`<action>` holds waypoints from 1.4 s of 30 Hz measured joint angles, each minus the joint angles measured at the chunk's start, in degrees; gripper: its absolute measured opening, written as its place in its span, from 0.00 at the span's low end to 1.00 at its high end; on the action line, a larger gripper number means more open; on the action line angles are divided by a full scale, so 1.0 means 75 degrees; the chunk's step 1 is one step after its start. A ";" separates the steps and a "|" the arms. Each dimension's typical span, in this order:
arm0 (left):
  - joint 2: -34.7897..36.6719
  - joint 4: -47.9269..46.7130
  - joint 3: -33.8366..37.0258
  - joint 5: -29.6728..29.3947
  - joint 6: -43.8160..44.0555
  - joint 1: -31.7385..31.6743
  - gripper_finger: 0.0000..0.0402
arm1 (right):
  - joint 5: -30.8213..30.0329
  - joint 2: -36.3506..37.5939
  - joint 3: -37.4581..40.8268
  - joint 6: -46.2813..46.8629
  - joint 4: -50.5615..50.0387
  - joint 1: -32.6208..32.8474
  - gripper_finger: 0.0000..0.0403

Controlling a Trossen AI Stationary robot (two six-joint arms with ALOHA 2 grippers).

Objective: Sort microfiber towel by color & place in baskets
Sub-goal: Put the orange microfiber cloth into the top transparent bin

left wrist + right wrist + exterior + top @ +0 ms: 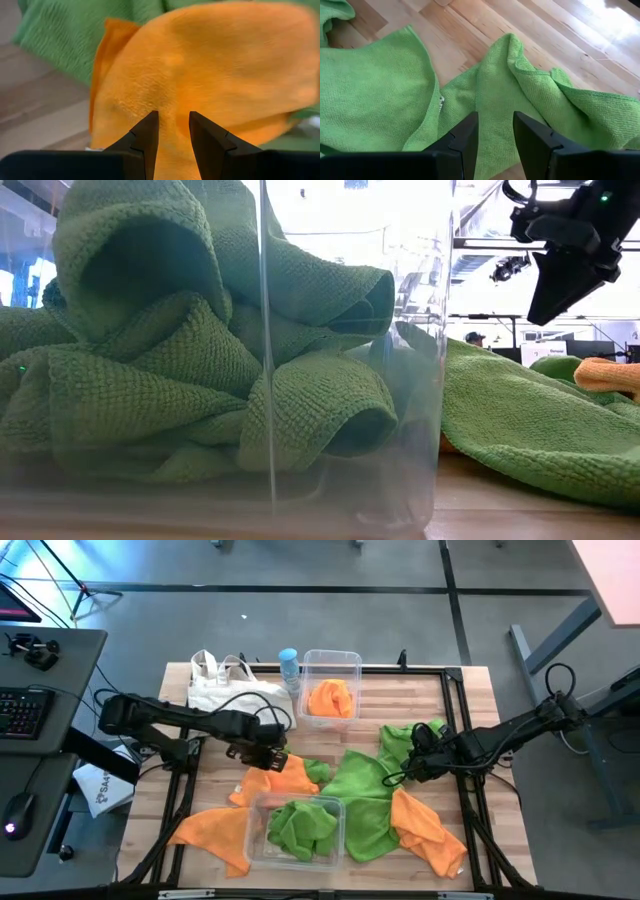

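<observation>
Orange and green towels lie heaped on the table. My left gripper is coming down above the middle orange towel. My right gripper hangs open just above a ridge of the right-hand green towel and touches nothing; the low view shows the right gripper clear of the cloth. The far basket holds an orange towel. The near basket holds green towels. A large green towel lies spread in the middle. My left gripper has the orange towel's bulging fold at its two fingers, which come slanting down from the table's left. The gap between the fingers is narrow and cloth shows through it; whether one layer, several or none lies between them, I cannot tell. The rest of the towel lies on the table and on green cloth.
Two more orange towels lie near the front corners. A white tote bag and a blue-capped bottle stand at the far left. Black frame rails edge the table. A desk with a keyboard is to the left.
</observation>
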State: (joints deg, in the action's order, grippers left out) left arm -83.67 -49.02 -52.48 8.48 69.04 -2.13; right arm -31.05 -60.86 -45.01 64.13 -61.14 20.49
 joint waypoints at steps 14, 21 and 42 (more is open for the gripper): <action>-0.0164 -0.0417 -0.0001 -0.0112 0.0132 0.0000 0.02 | -0.0003 -0.0006 -0.0003 -0.0017 0.0189 0.0000 0.29; 0.0814 -0.0517 -0.0003 -0.0422 0.0118 -0.0006 0.00 | -0.0067 -0.0006 -0.0003 -0.0018 0.0195 0.0000 0.29; 0.3363 0.0555 -0.3246 -0.3938 -0.3485 0.0224 0.00 | -0.0713 -0.0029 -0.0003 -0.0159 0.0446 0.0000 0.29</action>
State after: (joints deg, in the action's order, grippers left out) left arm -58.45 -44.86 -76.83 -21.05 42.90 -0.45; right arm -36.39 -61.08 -45.04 62.94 -57.80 20.49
